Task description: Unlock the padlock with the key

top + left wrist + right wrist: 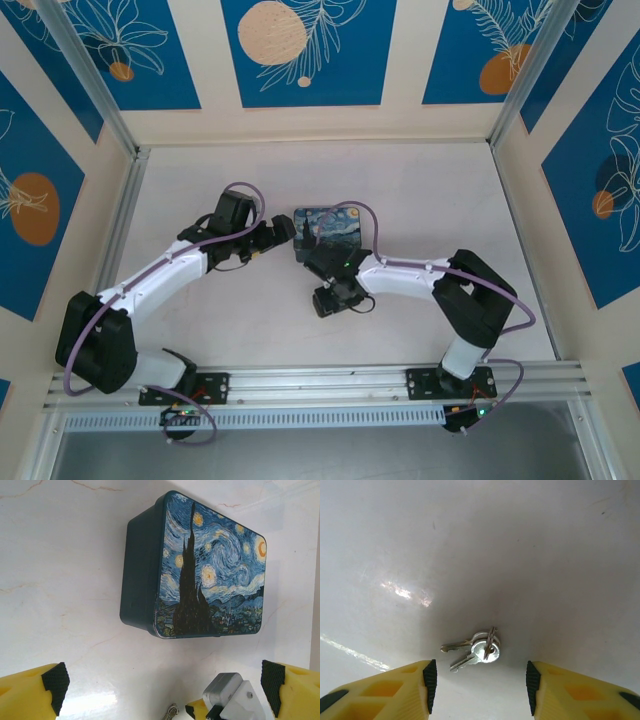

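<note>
While the key [474, 651] lies ungripped at 12 o'clock of the parted right claw [481, 686] and the left claw [164, 680] gapes wide, pickup and unlocking look undone.

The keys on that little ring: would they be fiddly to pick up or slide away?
Probably fiddly: the keys lie thin and flat on the glossy table, so they'd likely skid if pushed. Joined loosely by a ring, they'd probably dangle and swing when lifted.
</note>
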